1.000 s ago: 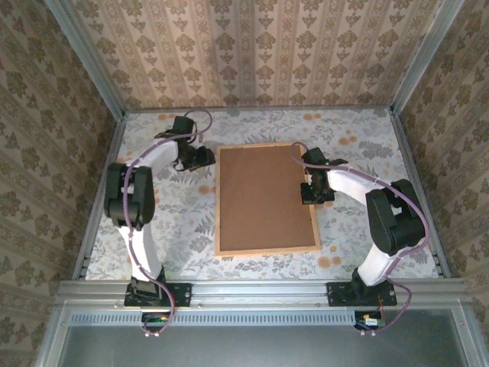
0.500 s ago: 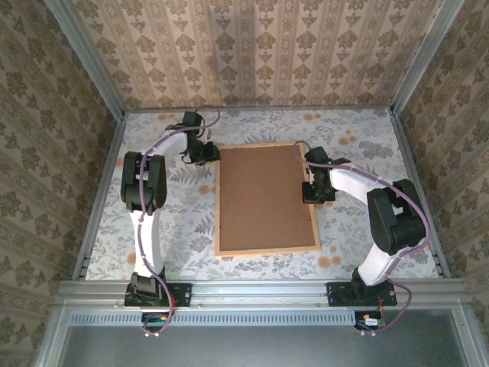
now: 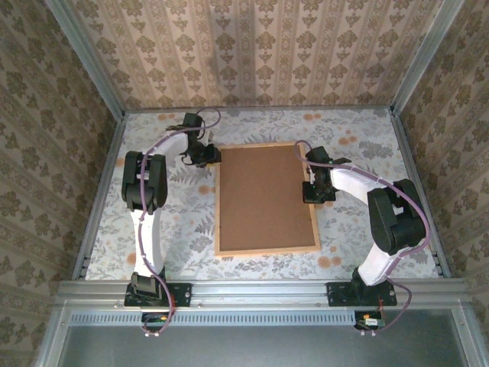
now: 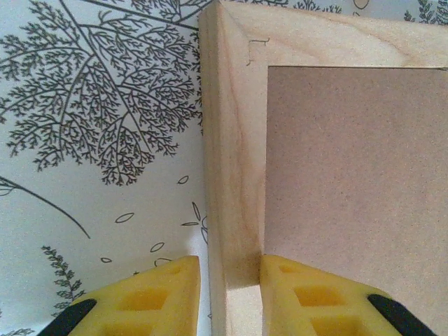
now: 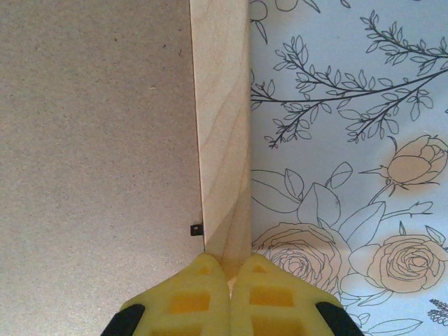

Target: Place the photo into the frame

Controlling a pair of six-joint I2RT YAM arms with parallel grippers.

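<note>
One frame flat on floral table

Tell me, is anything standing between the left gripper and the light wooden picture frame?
Nothing visible does. The left gripper straddles the left moulding of the light wooden picture frame near its far corner: one yellow finger over the floral tablecloth, the other over the brown backing board.

Lab rig: wallpapered panels in aluminium framing.

The frame lies back up on the floral table, its brown backing board showing. The left gripper is at its far-left corner and the right gripper at its right edge.
</note>
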